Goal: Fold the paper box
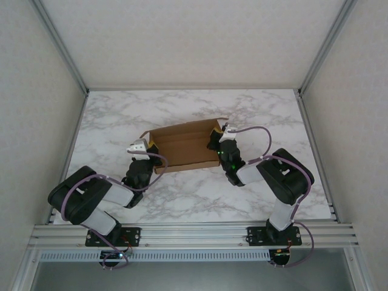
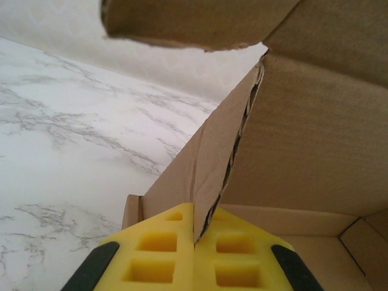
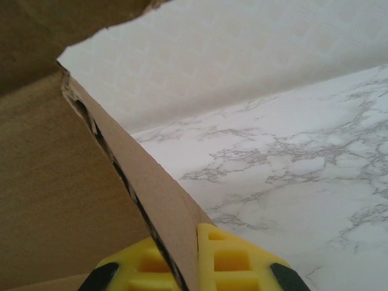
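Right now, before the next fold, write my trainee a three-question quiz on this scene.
1. True or false: the left tool is shut on a cardboard panel of the paper box.
2. Pick one. The right tool is: A) open, hovering above the box; B) shut on a cardboard panel at the box's other end; C) parked by its base.
3. Fill in: the box rests on a white table with a ___ pattern.

Key: 1 true; 2 B; 3 marble.
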